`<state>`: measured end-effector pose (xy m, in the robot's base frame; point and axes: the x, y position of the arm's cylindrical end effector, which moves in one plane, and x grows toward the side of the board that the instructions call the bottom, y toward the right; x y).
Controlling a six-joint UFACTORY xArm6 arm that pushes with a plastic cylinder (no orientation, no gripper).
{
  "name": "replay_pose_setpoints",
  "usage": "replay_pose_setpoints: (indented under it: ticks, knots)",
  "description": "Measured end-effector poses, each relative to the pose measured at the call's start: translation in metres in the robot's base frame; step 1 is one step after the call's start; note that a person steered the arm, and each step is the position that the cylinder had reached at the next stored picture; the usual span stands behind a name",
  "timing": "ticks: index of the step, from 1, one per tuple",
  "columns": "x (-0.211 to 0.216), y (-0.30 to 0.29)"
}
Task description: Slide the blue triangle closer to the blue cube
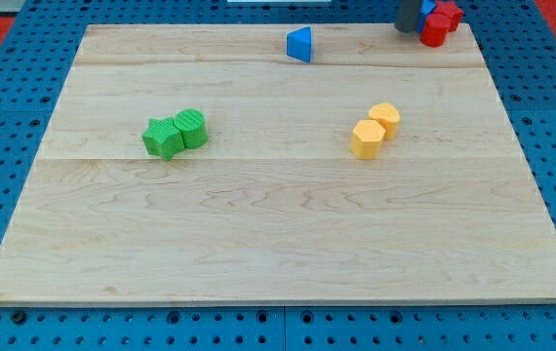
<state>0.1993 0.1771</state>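
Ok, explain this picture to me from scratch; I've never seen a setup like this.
This is one camera looking down at a wooden board on a blue pegboard. A robot arm pushes blocks with a dark rod; the grey shape at the view's top right is that rod, my tip, beside the red blocks, where a bit of blue shows behind it. The blue triangle sits at top centre. Two green blocks touch at left, two yellow blocks at right. Nothing is held; the tool only pushes.

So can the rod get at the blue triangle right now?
Probably yes. My tip is at the view's top right beside the red blocks, and nothing lies between it and the blue triangle.
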Motion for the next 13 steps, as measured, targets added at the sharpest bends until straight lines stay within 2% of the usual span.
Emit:
replay_pose_setpoints:
  ticks: [2, 4, 7, 8, 9, 10, 13]
  knots:
    - [0.034, -0.018]
    - [0.099, -0.100]
    - [0.082, -0.230]
    - [0.056, -0.231]
    - [0.041, -0.185]
    - [0.041, -0.142]
    - [0.008, -0.099]
